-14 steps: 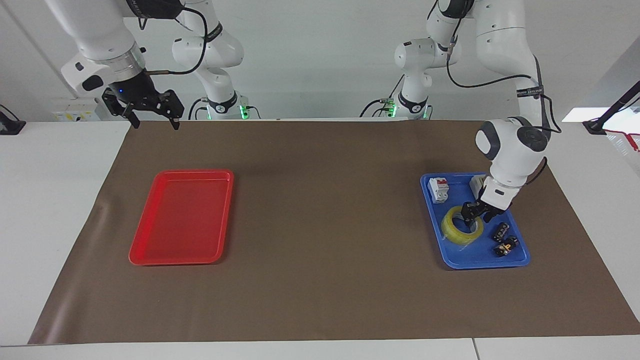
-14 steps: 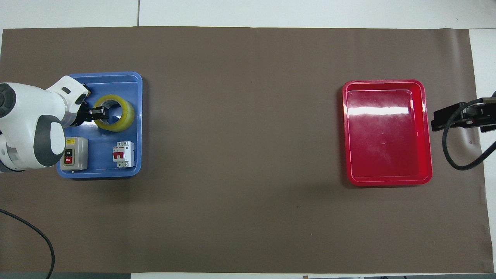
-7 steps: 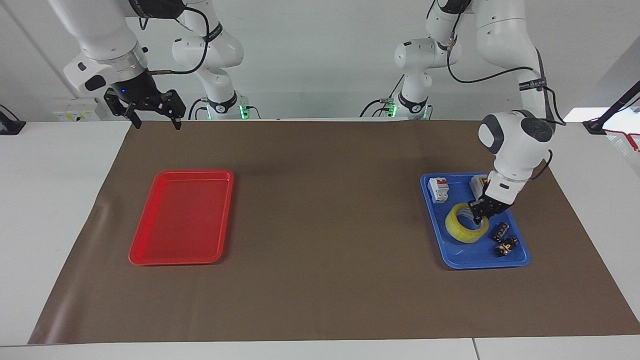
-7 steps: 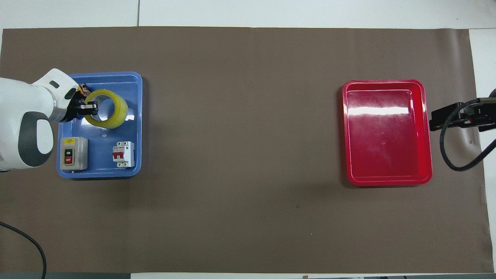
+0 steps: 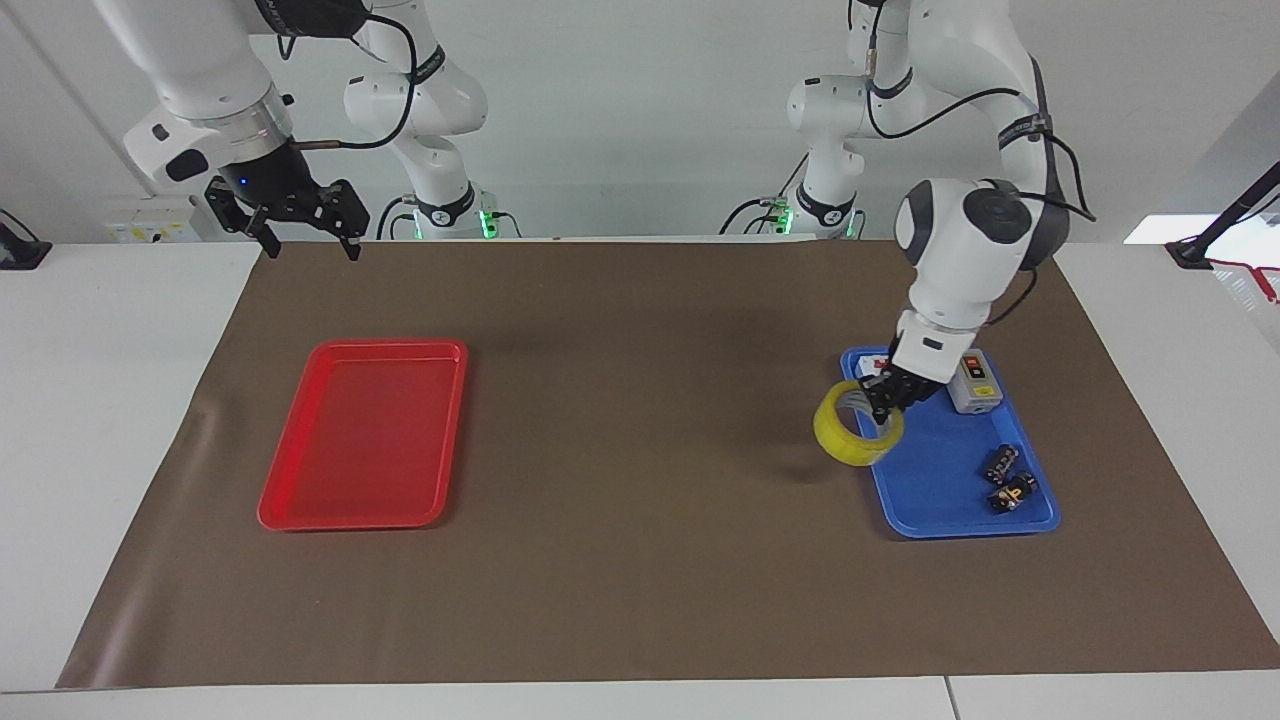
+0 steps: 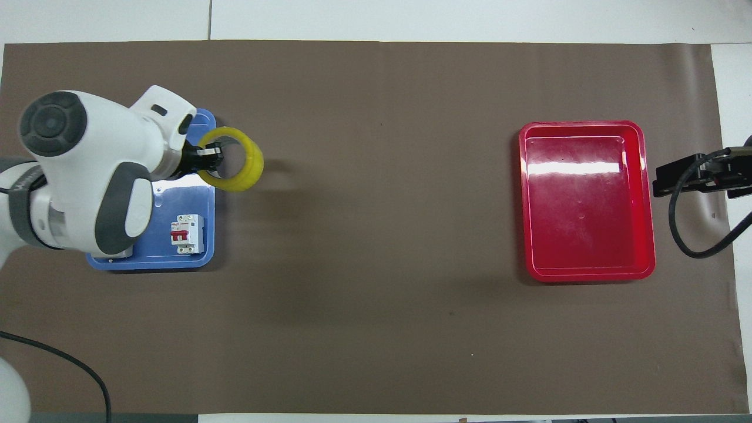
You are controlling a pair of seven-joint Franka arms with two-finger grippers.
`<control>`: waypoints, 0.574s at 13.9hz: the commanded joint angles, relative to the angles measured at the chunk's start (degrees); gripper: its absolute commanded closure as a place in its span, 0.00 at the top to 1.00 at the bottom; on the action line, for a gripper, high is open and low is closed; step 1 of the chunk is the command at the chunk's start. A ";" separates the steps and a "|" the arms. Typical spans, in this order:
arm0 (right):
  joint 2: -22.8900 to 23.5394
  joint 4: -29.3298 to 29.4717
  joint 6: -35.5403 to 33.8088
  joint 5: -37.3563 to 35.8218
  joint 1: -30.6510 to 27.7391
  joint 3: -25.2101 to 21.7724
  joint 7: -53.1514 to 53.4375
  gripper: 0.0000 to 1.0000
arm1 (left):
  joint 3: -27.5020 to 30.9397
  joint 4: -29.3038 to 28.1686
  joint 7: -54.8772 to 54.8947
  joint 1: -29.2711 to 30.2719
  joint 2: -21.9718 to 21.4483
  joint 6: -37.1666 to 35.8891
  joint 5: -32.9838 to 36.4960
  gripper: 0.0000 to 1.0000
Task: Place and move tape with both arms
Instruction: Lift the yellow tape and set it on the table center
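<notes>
- The tape (image 5: 855, 432) (image 6: 233, 167) — a yellow roll with a pale core — hangs in the air, tilted, over the edge of the blue tray (image 5: 940, 490) (image 6: 176, 258) on the side toward the middle of the table; part of the roll overhangs the brown mat (image 5: 640, 500) (image 6: 376, 294).
- The left gripper (image 5: 885, 400) (image 6: 205, 161) has its fingers pinched on the roll's wall, one inside the core and one outside, so the roll dangles from that one spot.
- The left arm (image 5: 965, 260) (image 6: 88, 170) reaches down over the blue tray and, in the overhead view, hides much of it.
- In the blue tray lie a grey switch box (image 5: 972, 381), nearer the robots, a white circuit breaker with a red lever (image 6: 187, 233), and two small black parts (image 5: 1010, 480) toward the end farther from the robots.
- The red tray (image 5: 365, 435) (image 6: 587, 200) sits on the mat toward the right arm's end of the table, well apart from the tape.
- The right gripper (image 5: 300, 235) (image 6: 684, 176) waits in the air with its fingers spread wide, holding nothing — over the right arm's end of the mat, near the red tray.
</notes>
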 commanded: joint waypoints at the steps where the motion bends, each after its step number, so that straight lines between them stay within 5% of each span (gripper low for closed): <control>1: 0.13 0.30 1.49 -1.31 -0.30 0.32 -0.48 1.00 | 0.85 -0.20 -14.94 -9.07 2.15 3.66 4.18 0.00; 5: 0.21 0.30 2.29 -0.79 -0.39 0.41 -0.47 1.00 | 0.85 1.37 -25.98 -18.32 8.30 7.72 7.27 0.00; 8: 0.21 0.30 1.76 -0.17 -0.74 0.41 -0.65 1.00 | 0.76 1.83 -31.09 -20.01 11.13 8.69 11.66 0.00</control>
